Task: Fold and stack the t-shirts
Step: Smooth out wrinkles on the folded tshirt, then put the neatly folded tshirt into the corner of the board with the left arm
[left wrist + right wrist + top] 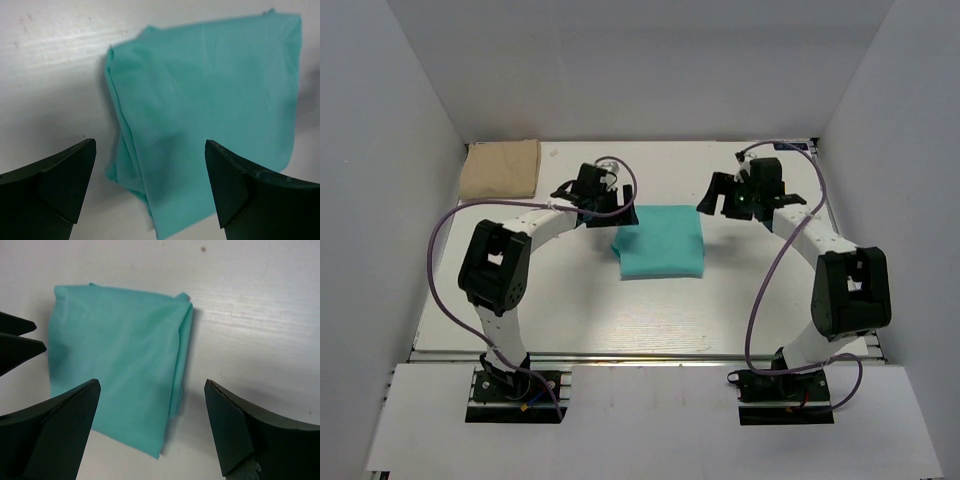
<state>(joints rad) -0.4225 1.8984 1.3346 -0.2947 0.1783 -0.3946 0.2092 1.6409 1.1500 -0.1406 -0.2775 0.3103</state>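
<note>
**Teal t-shirt (660, 243) and tan t-shirt (500, 168): both lying on the table (570, 315)**

Views. Only the overhead camera shows the tan t-shirt. It is a flat, squarish bundle in the far left corner by the wall, well apart from the teal one. My two wrist cameras show only the teal t-shirt and bare table. They give its layered edges, which the overhead view does not resolve.

Grippers. My left gripper (150, 144) has its jaws wide apart and holds nothing. It hangs above the teal t-shirt's left edge. My right gripper (152, 383) also has its jaws wide apart and holds nothing. It hangs above the right edge. Seen from overhead, the left one sits at the shirt's far left corner and the right one just off its far right corner.

Teal t-shirt. It lies mid-table, between my two arms, folded to a rough square several layers thick. The top face is smooth with faint creases. The left edge shows loose stacked folds, and the right edge a narrow doubled fold.
</note>
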